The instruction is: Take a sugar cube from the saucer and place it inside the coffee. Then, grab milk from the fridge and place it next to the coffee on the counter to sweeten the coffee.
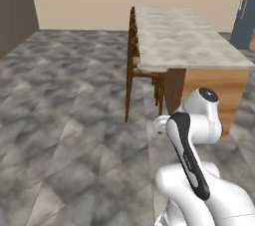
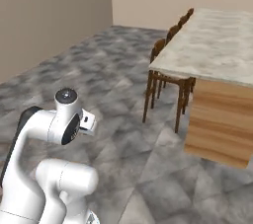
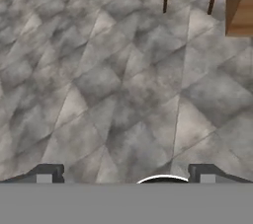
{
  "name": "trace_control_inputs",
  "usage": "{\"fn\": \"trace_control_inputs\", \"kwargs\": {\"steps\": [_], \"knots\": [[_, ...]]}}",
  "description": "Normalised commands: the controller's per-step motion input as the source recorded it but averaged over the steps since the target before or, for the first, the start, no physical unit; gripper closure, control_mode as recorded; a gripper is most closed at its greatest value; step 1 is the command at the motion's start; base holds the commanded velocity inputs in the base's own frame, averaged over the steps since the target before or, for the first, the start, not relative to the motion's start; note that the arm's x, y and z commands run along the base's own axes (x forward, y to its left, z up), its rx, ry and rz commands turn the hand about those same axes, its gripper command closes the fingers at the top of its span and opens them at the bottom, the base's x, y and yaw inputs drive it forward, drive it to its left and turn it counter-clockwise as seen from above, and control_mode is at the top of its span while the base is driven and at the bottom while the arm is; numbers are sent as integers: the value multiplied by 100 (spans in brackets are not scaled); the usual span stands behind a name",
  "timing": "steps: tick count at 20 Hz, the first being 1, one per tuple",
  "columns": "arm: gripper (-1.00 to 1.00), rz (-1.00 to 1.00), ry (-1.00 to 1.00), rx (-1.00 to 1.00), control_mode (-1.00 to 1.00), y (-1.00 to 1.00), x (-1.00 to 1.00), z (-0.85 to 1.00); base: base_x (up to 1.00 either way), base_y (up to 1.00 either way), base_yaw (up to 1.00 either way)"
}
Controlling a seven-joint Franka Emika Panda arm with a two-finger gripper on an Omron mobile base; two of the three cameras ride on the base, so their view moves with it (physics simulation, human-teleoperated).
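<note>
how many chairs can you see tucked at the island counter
3, lined along the counter's floor-side edge: nearest chair at the near corner, second chair behind it, third chair farthest. More may be hidden behind these.

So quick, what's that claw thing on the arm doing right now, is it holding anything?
Gripper: open, jaws spread wide, holding nothing; it points down at the grey tiled floor.

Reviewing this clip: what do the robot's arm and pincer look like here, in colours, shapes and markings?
The arm is glossy white with rounded, tube-like links. A long black strip runs along one link, and the round joint cap on top is dark grey. In the hand view, the pincer shows as two small dark grey fingertips, each bearing a lighter grey square patch. No cables are visible, but faint lettering is visible on the black strip.
</note>
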Motion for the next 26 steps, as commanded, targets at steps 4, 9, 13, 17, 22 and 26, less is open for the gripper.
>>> {"fn": "trace_control_inputs", "kwargs": {"steps": [4, 9, 13, 17, 22, 26], "knots": [[-100, 0, 0, 0, 100, 0, 0, 0, 4, -1, -85], [-100, 0, 0, 0, 100, 0, 0, 0, 24, -4, -77], [-100, 0, 0, 0, 100, 0, 0, 0, 63, -4, -63], [-100, 0, 0, 0, 100, 0, 0, 0, 100, -3, -38], [-100, 0, 0, 0, 100, 0, 0, 0, 100, -11, -30], [-100, 0, 0, 0, 100, 0, 0, 0, 100, -47, -24]]}}
